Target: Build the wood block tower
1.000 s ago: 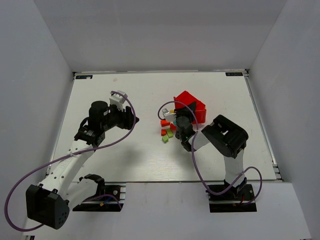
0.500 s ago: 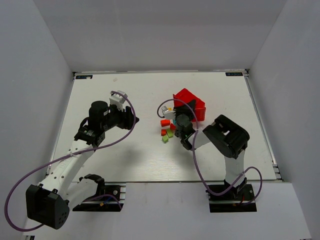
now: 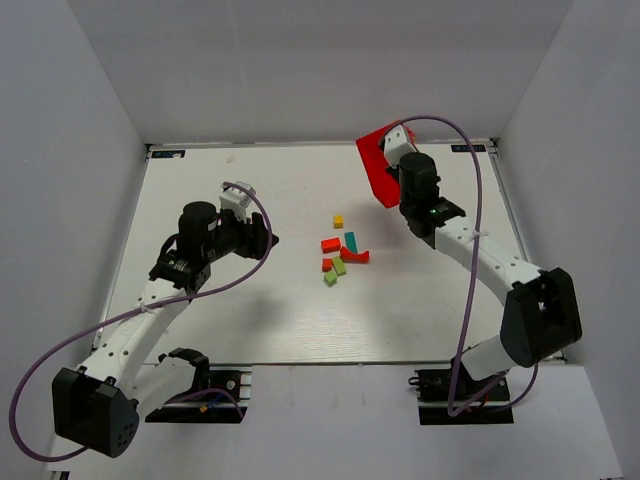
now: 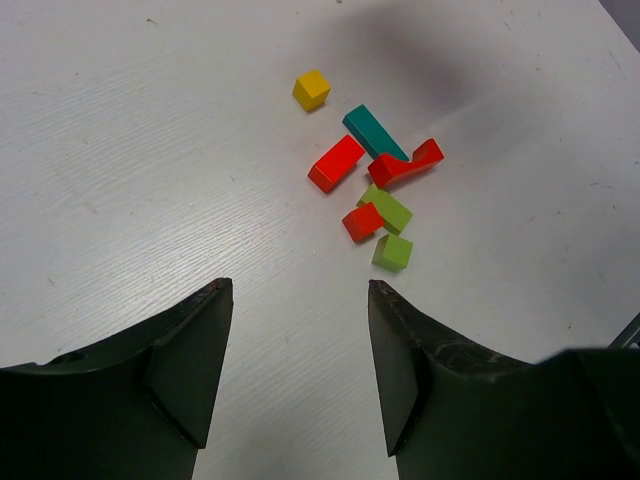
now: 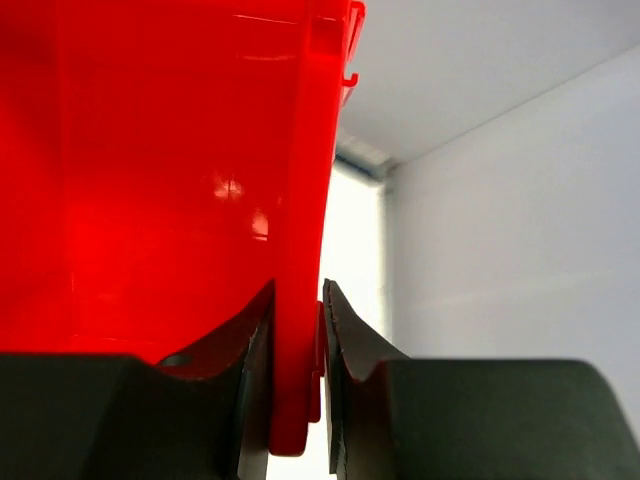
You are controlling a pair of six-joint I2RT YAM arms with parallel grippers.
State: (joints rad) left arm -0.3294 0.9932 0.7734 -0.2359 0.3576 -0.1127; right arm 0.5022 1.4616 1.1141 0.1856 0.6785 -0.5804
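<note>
so: right gripper [image 5: 297,335], jaws narrow on a wall of the red bin [image 3: 372,160], holds it tipped above the far side of the table [image 3: 285,310], likely out of the way. blocks [image 4: 375,190], loose in a cluster mid-table, no tower yet; left gripper [image 4: 297,295], jaws wide, empty, faces them.

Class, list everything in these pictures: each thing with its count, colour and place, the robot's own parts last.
yellow wooden cube: one, yellow, far end of the loose cluster at table centre
teal wooden bar: one, teal, beside the notched piece
red wooden blocks: three, red; bar, notched piece, small cube, mid-cluster
lime green wooden blocks: two, green, cluster's near end
red plastic bin: one, red, held above the table's far right
white table: one, white, under everything
left gripper: one, black, open, empty
right gripper: one, black, shut on the bin's wall
</note>
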